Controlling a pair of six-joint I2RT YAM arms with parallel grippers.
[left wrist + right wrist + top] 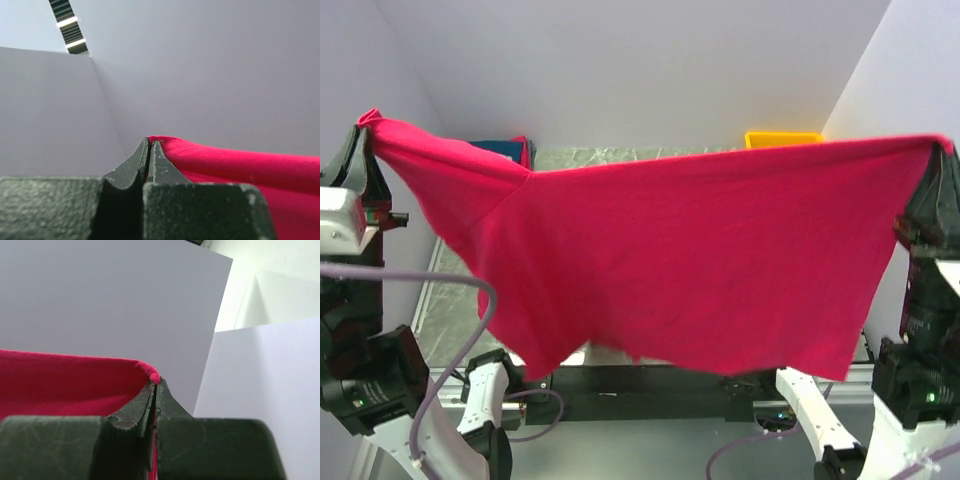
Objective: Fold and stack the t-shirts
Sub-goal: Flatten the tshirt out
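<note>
White panel walls (620, 70) enclose a grey marbled table (450, 310). From behind the arm bases, one bright red t-shirt (670, 260) is seen stretched like a banner above the table, clear of its surface. It spans from the table's left side to its right side.

Left gripper (367, 128): raised high over the table's left edge, jaws pressed together on a bunched corner of the red t-shirt. In the left wrist view, the two dark fingers meet at their tips (150, 143), and the red hem (240, 170) emerges from between them and runs off to the right.

Right gripper (938, 150): raised over the table's right edge at about the same height, likewise clamped on the opposite corner of the garment. In the right wrist view, the fingertips (156, 384) are closed, with a small fold of red cloth (65, 380) caught at the very tip.

Between the two held corners the upper edge sags slightly. A sleeve slopes down from the left grip, and the lower hem hangs uneven above the table's near edge.

At the table's far right corner, a yellow bin (782, 138) shows just above the cloth. At the table's far left corner lies a dark blue bin (500, 150), mostly hidden behind the sleeve.
</note>
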